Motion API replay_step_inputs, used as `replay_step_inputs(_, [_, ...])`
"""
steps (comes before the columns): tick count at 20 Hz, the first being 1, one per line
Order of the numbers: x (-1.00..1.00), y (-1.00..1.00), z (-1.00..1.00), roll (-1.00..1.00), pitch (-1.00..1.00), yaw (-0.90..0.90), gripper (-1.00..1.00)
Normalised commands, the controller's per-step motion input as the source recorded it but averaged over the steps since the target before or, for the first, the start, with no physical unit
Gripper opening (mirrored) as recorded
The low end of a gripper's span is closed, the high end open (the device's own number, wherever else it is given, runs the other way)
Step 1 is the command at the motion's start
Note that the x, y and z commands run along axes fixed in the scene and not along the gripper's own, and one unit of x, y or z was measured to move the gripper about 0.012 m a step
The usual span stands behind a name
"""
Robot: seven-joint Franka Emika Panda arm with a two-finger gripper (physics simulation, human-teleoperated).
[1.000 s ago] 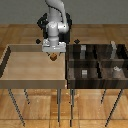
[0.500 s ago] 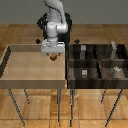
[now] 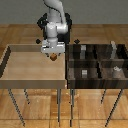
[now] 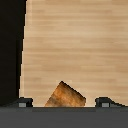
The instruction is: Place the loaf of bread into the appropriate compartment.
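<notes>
Wood-plank floor [image 3: 20,35], thin grey metal table legs [image 3: 59,106] casting soft shadows, even flat lighting

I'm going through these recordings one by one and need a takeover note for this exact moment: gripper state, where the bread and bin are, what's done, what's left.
Gripper: open around the loaf of bread, still resting on the pale-wood tray, near the tray's edge on the exterior view's right.
Four-cell bin: beside the tray on the exterior view's right; small grey and white blocks sit in its cells.
Done: open gripper brought to the loaf.
Left: close on the loaf, lift it, carry it across to the bin, lower it into the matching cell, open, withdraw.
</notes>
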Motion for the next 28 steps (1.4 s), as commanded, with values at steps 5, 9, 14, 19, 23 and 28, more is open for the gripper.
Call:
replay_step_inputs(5, [0.0,0.0,-0.4,0.0,0.0,0.0,-1.0])
replay_step_inputs(9, [0.0,0.0,0.0,0.0,0.0,0.0,-1.0])
replay_step_inputs(14, [0.0,0.0,0.0,0.0,0.0,0.0,-1.0])
replay_step_inputs(19, [0.0,0.0,0.0,0.0,0.0,0.0,-1.0])
replay_step_inputs(23, [0.0,0.0,0.0,0.0,0.0,0.0,-1.0])
replay_step_inputs(28, [0.0,0.0,0.0,0.0,0.0,0.0,1.0])
